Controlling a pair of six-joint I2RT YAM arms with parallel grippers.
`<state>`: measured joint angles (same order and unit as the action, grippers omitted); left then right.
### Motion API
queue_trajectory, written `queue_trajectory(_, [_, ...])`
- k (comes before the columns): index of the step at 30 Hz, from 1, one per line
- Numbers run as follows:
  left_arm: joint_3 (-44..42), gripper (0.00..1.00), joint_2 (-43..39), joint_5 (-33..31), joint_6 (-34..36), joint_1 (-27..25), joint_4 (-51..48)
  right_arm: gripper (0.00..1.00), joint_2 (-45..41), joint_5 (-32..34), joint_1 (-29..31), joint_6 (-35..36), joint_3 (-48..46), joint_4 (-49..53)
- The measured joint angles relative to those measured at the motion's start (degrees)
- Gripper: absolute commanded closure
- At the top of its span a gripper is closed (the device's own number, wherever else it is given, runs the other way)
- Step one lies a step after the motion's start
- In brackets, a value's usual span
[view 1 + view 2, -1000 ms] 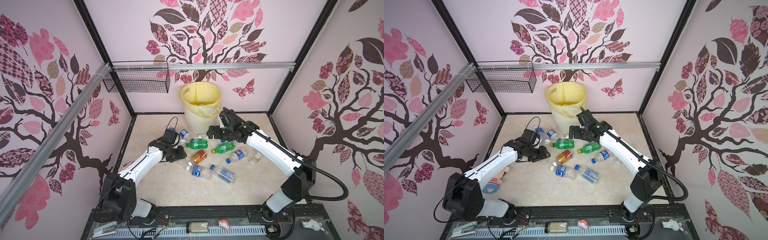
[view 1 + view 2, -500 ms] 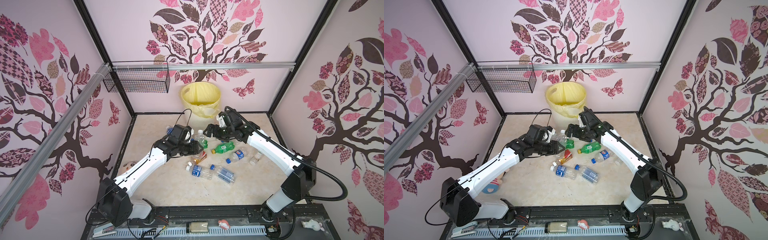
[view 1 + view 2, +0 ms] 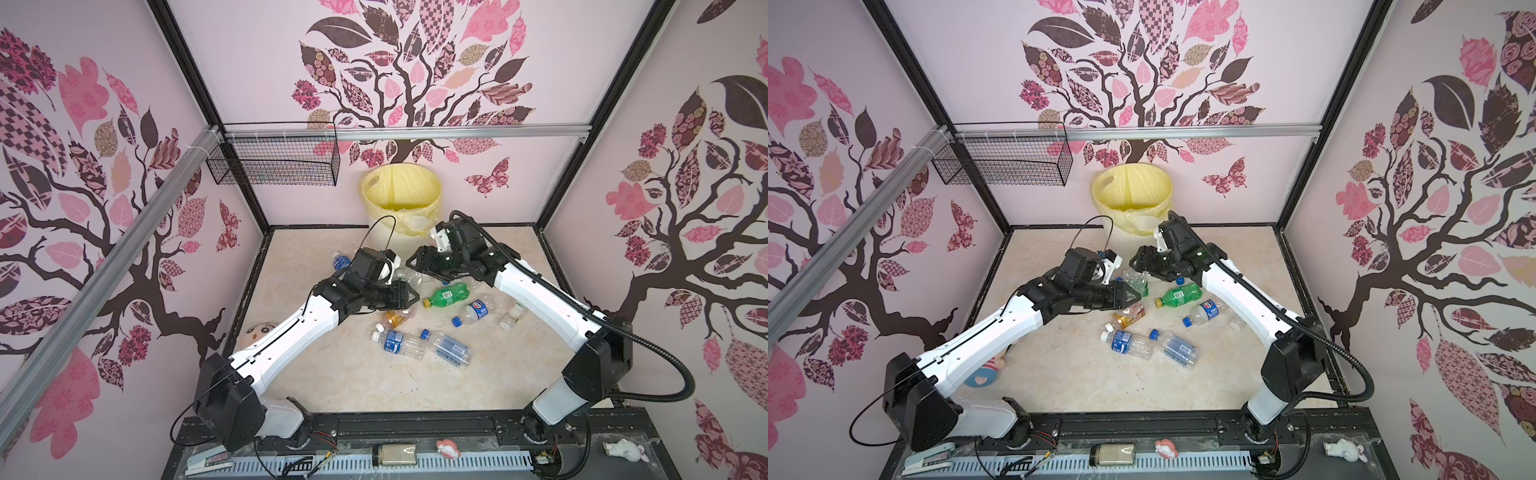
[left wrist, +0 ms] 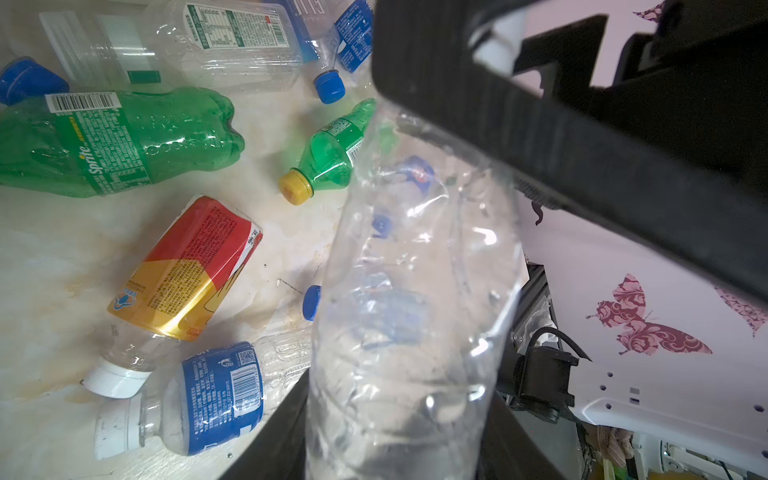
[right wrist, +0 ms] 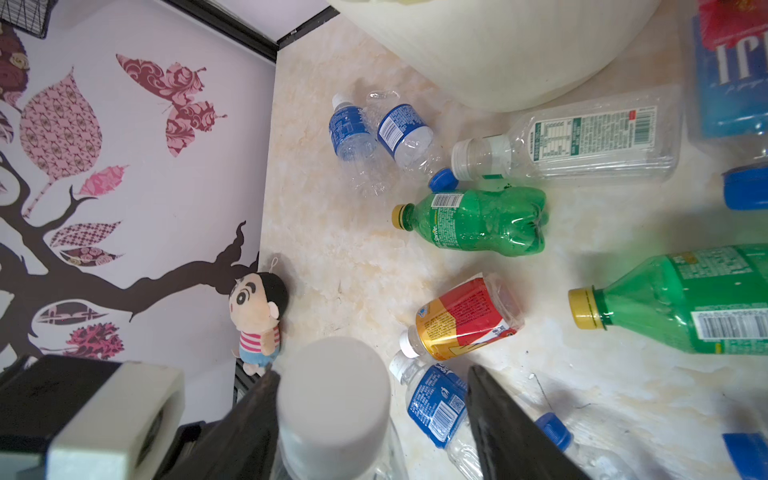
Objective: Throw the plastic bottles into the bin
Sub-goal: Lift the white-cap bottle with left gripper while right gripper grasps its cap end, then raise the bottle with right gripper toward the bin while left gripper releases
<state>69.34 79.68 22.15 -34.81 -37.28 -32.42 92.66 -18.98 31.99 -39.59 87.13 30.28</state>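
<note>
Jaws of the left gripper [image 3: 411, 297] pinch a clear bottle [image 3: 406, 277] off the floor; right gripper [image 3: 417, 266] jaws stand wide around a bottle end, grip uncertain.
Both top views: grippers meet tip to tip just before the bin [image 3: 432, 195], which stands at the back wall; loose plastic bottles [image 3: 446, 295] lie beneath and to the right; amber bottle [image 3: 1128, 319] half hidden under the left gripper; plush doll [image 3: 984, 372] mostly behind that arm. Left wrist: clear bottle [image 4: 411, 291] fills the middle, smearing what lies behind; black ribbed bar [image 4: 582, 145] crosses its far end, identity unclear. Right wrist: white-capped bottle [image 5: 332, 386] between the fingers, one against it, a gap at the other; cannot tell whether it is pressed, or the same bottle; white block [image 5: 116, 415] cuts off the corner.
</note>
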Motion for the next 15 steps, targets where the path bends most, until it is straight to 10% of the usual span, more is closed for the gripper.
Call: queue_trajectory(15, [0.22,0.36,0.2,0.44,-0.28,-0.24,-0.28,0.82,-0.04,-1.86,-0.17,-1.16,-1.18,-3.3])
